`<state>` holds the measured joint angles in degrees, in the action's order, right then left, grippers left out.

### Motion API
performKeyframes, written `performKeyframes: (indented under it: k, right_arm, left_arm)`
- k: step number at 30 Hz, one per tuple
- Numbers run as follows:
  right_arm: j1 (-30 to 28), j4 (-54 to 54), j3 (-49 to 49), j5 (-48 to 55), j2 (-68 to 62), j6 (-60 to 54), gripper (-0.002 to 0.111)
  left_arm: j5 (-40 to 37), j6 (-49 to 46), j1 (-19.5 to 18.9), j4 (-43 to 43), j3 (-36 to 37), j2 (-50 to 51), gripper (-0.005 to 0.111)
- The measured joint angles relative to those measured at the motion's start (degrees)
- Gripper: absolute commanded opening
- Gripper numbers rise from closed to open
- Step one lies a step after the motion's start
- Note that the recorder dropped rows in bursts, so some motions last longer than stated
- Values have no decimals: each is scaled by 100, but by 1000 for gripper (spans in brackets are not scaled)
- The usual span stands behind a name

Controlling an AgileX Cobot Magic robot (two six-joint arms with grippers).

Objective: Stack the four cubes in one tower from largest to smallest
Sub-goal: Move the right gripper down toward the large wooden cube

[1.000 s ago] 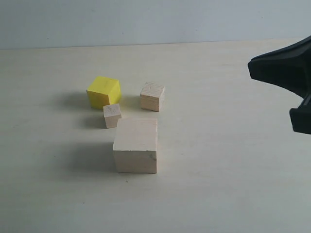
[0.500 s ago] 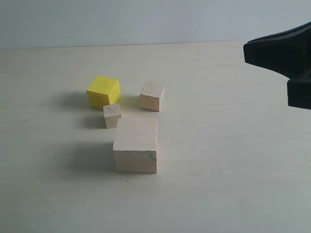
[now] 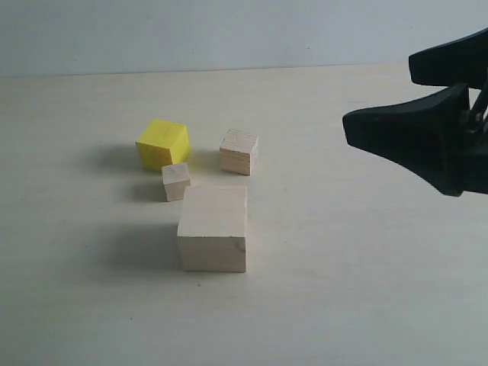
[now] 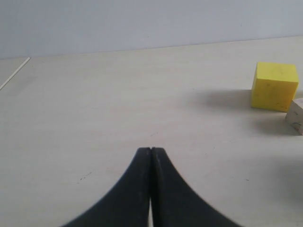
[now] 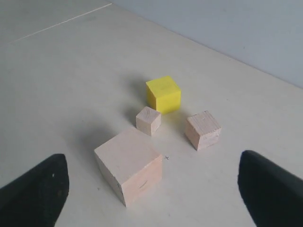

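Four cubes, unstacked on the table (image 3: 343, 297): big cube (image 3: 213, 227) in front in the exterior view, tiny cube (image 3: 176, 181) near its back corner, yellow cube (image 3: 162, 143) and smaller cube (image 3: 239, 151) beyond. Right gripper (image 3: 377, 97): jaws spread wide, empty, well apart from the cluster. Left gripper (image 4: 150, 150): jaws pressed together, empty. Hazard: tiny sits just beside yellow, so wide jaws reaching for yellow could knock it. Change: the right gripper has moved further in toward the cubes than a second ago; cubes unmoved.

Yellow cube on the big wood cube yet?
No: the yellow cube sits on the table, apart from the big wood cube, whose top is bare.
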<state>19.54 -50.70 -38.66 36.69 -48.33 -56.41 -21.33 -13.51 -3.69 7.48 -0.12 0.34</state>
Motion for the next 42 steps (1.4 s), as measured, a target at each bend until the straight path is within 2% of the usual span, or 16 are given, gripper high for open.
performKeyframes:
  k: [7,15,24,31,35,38,42]
  right_arm:
    - [0,-80,0,-10,-271,-51,88]
    - [25,-1051,0,278,-1150,-591,104]
    - [613,-1154,0,698,-2114,-789,104]
    - [685,-1142,0,819,-2402,-802,104]
    - [685,-1142,0,897,-2456,-802,98]
    - [685,-1142,0,1098,-2469,-802,86]
    - [685,-1132,0,1448,-2469,-813,61]
  left_arm:
    - [0,0,0,0,0,0,0]
    - [0,0,0,0,0,0,0]
    - [0,0,0,0,0,0,0]
    - [0,0,0,0,0,0,0]
    - [0,0,0,0,0,0,0]
    - [0,0,0,0,0,0,0]
    - [0,0,0,0,0,0,0]
